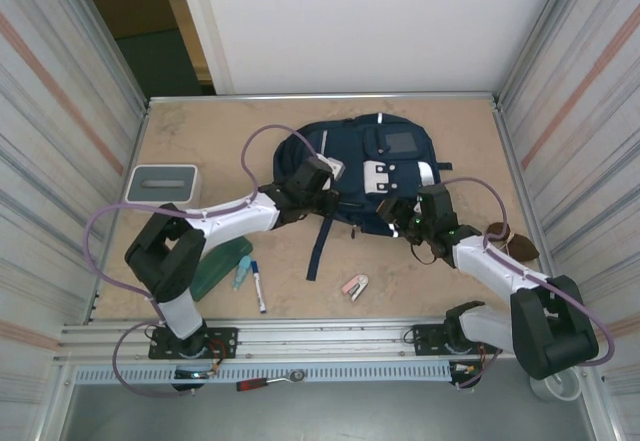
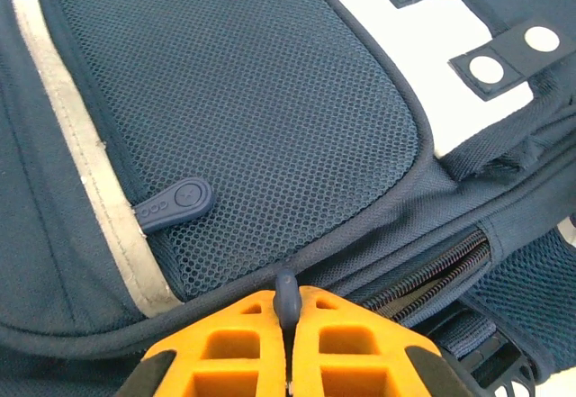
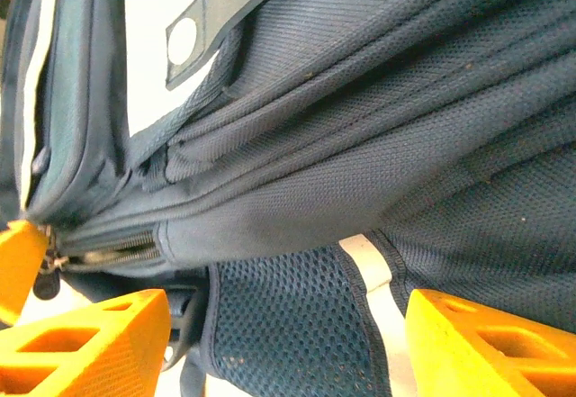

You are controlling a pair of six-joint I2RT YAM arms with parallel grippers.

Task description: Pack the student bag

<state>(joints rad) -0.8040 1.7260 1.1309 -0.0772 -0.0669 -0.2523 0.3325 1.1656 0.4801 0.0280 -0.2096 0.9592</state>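
Observation:
The student bag [image 1: 372, 166], navy with white stripes and a white patch, lies flat at the middle back of the table. My left gripper [image 1: 322, 197] is at its near left edge. In the left wrist view that gripper [image 2: 288, 314] is shut on a dark blue zipper pull [image 2: 287, 294], with a partly open zipper [image 2: 432, 274] running off to the right. My right gripper [image 1: 402, 217] is at the bag's near right edge. It [image 3: 288, 334] stands open, its orange fingers [image 3: 90, 343] wide apart on either side of the bag's mesh pocket [image 3: 279, 320], not pinching it.
On the table's near left lie a green pencil case [image 1: 222, 266], a small light blue item [image 1: 243, 273] and a marker [image 1: 258, 287]. A small pink and white item [image 1: 355, 286] lies near the front centre. A grey-white box [image 1: 162, 183] stands at left, a brown object [image 1: 516, 246] at right.

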